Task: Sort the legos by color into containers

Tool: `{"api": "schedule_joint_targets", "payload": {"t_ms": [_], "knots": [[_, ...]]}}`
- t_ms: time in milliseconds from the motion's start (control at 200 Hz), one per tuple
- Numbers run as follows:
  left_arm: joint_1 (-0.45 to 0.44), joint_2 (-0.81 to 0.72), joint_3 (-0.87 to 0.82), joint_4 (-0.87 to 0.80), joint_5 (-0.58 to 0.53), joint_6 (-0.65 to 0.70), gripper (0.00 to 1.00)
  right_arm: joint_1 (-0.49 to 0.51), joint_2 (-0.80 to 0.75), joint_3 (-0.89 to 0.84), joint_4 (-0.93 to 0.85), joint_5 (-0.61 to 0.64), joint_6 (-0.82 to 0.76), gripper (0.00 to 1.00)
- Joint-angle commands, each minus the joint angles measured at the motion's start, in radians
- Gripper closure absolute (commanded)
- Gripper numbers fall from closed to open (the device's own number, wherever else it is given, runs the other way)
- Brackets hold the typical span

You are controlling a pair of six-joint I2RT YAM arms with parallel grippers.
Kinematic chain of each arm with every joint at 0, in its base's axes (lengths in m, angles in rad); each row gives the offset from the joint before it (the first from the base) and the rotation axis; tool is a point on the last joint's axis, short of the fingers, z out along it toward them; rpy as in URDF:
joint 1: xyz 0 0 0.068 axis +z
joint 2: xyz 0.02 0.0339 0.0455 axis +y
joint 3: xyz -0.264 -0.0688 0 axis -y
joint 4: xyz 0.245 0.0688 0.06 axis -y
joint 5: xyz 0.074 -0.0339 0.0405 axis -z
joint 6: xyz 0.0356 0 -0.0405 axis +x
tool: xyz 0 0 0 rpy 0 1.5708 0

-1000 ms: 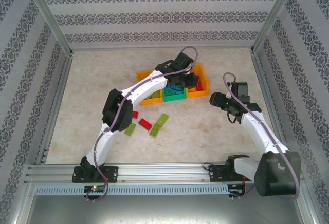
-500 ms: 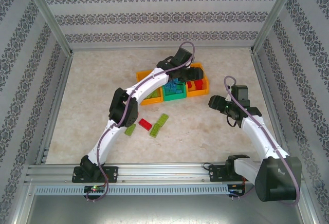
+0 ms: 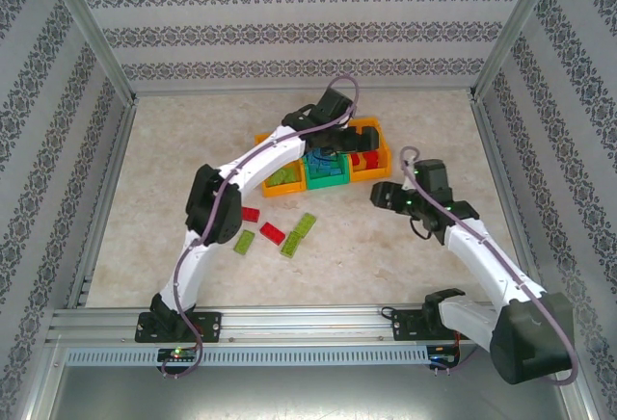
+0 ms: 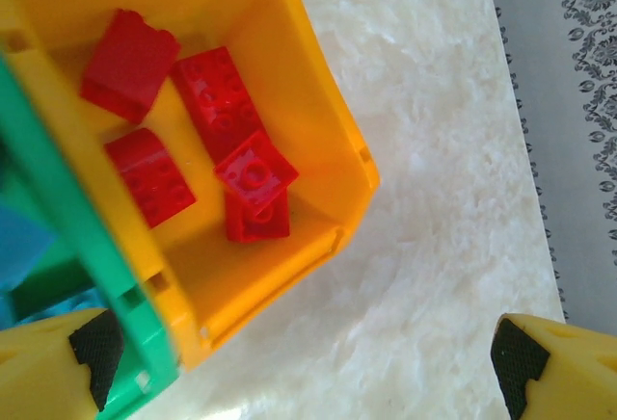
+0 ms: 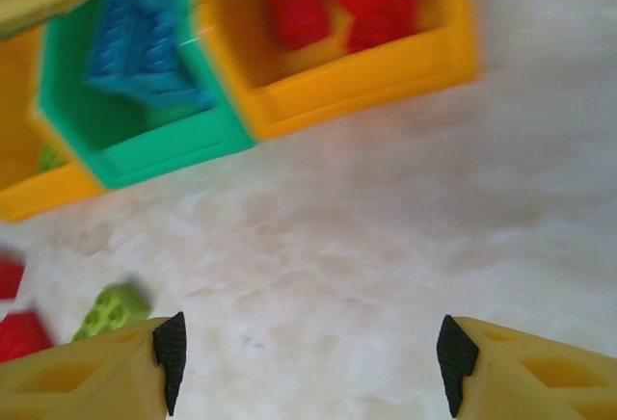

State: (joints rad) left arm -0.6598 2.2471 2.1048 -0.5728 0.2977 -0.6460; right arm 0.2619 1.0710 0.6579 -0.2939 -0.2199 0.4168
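No legible text, label, brand, number or sign found in any view; studs on the red legos [image 4: 220,102] too soft in focus for any embossing to be read; patterned wall bands [image 3: 308,33] seen as ornament only, not lettering.

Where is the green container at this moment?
In the top view, the green container stands mid-table between the left orange container and the right orange container.
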Motion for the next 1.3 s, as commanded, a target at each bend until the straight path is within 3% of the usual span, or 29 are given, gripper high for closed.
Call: {"api": "schedule_joint_targets", "payload": {"t_ms": [0,170,335,455,694,1059,1294], "knots": [[0.004,-0.148,-0.131,0.018,-0.120,0.052,0.00,0.138,0.043,0.013,0.069,0.081,0.012,0.27],[0.041,-0.336,-0.402,0.052,-0.243,0.058,0.01,0.316,0.232,0.107,0.059,0.181,0.207,0.28],[0.065,-0.475,-0.570,-0.009,-0.278,0.165,0.00,0.359,0.262,0.092,0.106,0.268,0.311,0.25],[0.031,-0.517,-0.658,-0.056,-0.242,0.258,0.00,0.297,0.195,0.037,0.101,0.284,0.314,0.23],[-0.129,-0.468,-0.753,-0.102,-0.298,0.387,0.01,0.083,-0.008,-0.092,0.057,0.204,0.292,0.14],[-0.139,-0.305,-0.726,-0.140,-0.258,0.444,0.12,-0.074,-0.258,-0.221,-0.025,0.164,0.265,0.07],[-0.138,-0.219,-0.696,-0.149,-0.250,0.454,0.35,-0.087,-0.274,-0.223,-0.028,0.144,0.260,0.06]]}}
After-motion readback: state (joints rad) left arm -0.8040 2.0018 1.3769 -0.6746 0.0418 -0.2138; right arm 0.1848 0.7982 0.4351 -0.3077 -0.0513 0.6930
